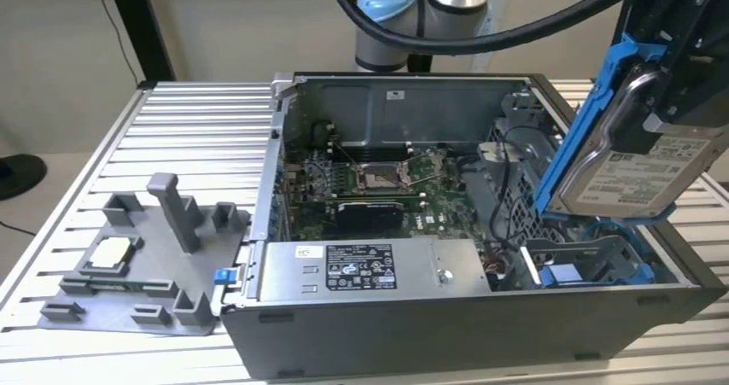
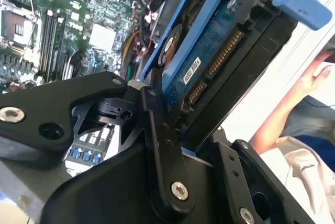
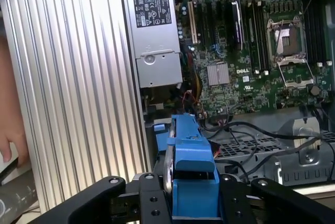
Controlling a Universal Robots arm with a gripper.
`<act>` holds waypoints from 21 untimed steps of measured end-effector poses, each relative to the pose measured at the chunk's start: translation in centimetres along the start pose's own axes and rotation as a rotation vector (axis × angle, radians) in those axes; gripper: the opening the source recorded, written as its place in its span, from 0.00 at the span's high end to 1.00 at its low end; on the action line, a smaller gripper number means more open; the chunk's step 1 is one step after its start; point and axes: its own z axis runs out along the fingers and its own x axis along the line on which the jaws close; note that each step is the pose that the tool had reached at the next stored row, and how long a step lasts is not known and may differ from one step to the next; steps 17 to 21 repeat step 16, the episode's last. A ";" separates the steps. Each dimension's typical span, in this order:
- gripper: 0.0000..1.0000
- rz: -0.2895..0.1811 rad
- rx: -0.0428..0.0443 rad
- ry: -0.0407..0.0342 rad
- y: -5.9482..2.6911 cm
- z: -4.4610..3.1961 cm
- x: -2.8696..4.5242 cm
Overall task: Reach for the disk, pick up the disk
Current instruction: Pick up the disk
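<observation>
I am looking down at an open computer case [image 1: 456, 317] lying on its side on a ribbed metal table [image 1: 183, 120], its side panel off so the green circuit board [image 1: 376, 180] inside can be reached from above. The disk [image 1: 638, 167], a silver-grey drive with a white label in a blue plastic frame, is not seated in the case: it hangs in the air, tilted steeply, above the blue drive bay [image 1: 575, 261] at the corner of the case on the exterior view's right. I judge it is held this way because it has been lifted up out of that bay, which sits open beneath it. My gripper [image 2: 172, 130] has its black fingers [image 2: 157, 145] closed around the disk, pressing on opposite faces at one end; in the first wrist view the blue frame [image 3: 191, 171] stands edge-on between them. To the exterior view's left, well apart from the case, a grey plastic fixture [image 1: 148, 265] with upright posts rests on the table, with a small square chip [image 1: 111, 251] lying in it. In the second wrist view, a person's hand [image 2: 316, 75] shows beyond the table edge, clear of the arm.
</observation>
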 end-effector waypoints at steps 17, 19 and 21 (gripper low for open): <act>1.00 -0.002 -0.0012 0.0003 -2.02 0.24 -0.34; 1.00 -0.002 -0.0012 0.0003 -2.02 0.24 -0.34; 1.00 -0.002 -0.0012 0.0003 -2.02 0.24 -0.34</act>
